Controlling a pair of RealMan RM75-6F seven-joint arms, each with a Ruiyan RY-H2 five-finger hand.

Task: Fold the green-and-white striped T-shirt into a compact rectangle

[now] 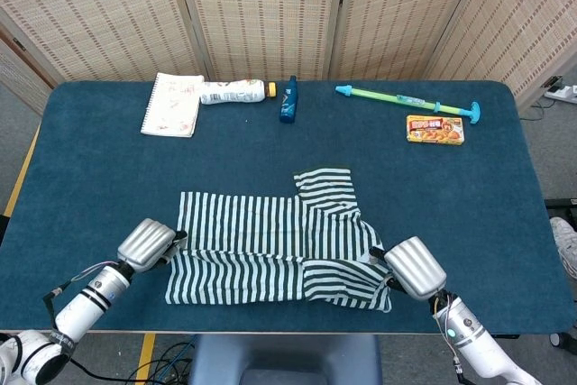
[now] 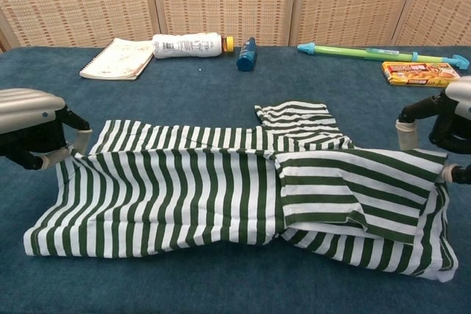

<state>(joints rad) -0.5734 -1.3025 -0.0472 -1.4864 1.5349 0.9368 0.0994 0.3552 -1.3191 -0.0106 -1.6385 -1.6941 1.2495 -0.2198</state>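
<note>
The green-and-white striped T-shirt (image 1: 270, 254) (image 2: 221, 189) lies on the blue table, its near half folded up over the far half. One sleeve (image 1: 326, 185) sticks out at the far side. My left hand (image 1: 149, 243) (image 2: 33, 129) grips the folded edge at the shirt's left end. At the right end my right hand (image 1: 413, 268) (image 2: 441, 126) holds the folded layer near the collar side. Both hands hold the cloth just above the lower layer.
Along the far edge lie a spiral notebook (image 1: 173, 104), a white bottle (image 1: 233, 91), a small blue bottle (image 1: 288, 100), a green-and-blue water squirter (image 1: 406, 102) and a yellow snack box (image 1: 435, 129). The blue tablecloth (image 1: 99, 196) covers the table.
</note>
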